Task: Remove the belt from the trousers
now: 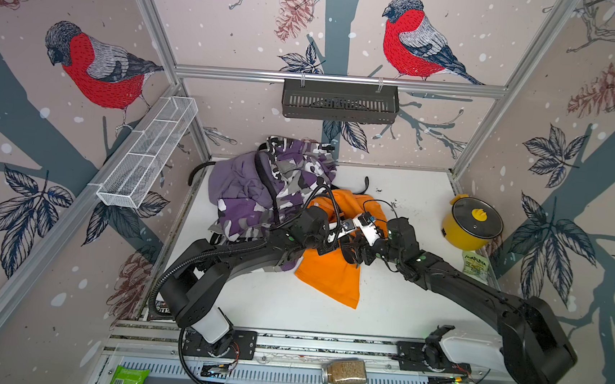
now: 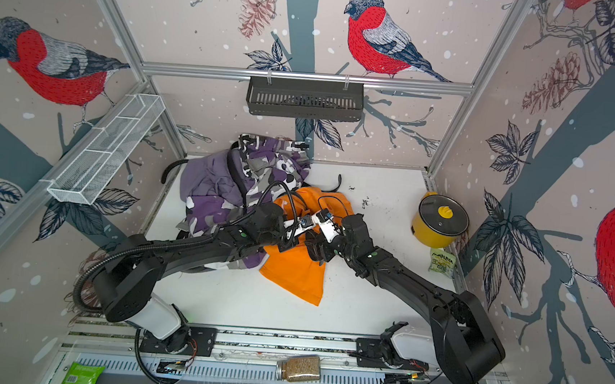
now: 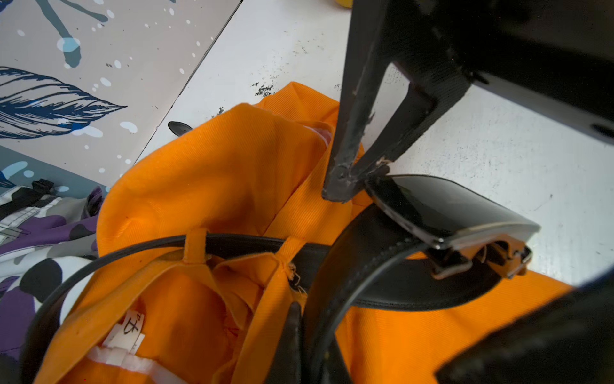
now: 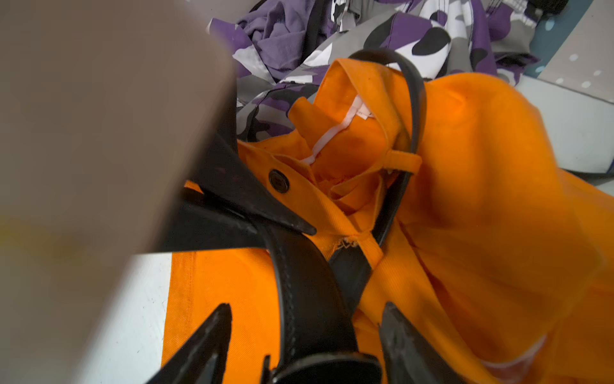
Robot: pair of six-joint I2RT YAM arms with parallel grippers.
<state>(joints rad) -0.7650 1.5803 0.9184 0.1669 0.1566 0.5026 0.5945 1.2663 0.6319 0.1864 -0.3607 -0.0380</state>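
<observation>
Lying near the middle of the surface [image 1: 402, 309], the orange trousers [image 1: 329, 277] are bunched up at the waist. The black belt [image 3: 415, 294] runs through two belt loops [image 3: 196, 247] in the left wrist view. The left end effector [image 4: 292, 228] is clamped shut on the belt strap just beside the button [image 4: 278, 181] (its tips meet in a point). The right end effector [image 4: 305, 307] stands open, one finger on each side of the strap, close by the glossy buckle [image 3: 448, 206]. The camouflage trousers [image 1: 292, 169] and the lilac trousers [image 1: 231, 183] are heaped together toward the far left corner, the camouflage pair touching the orange one.
</observation>
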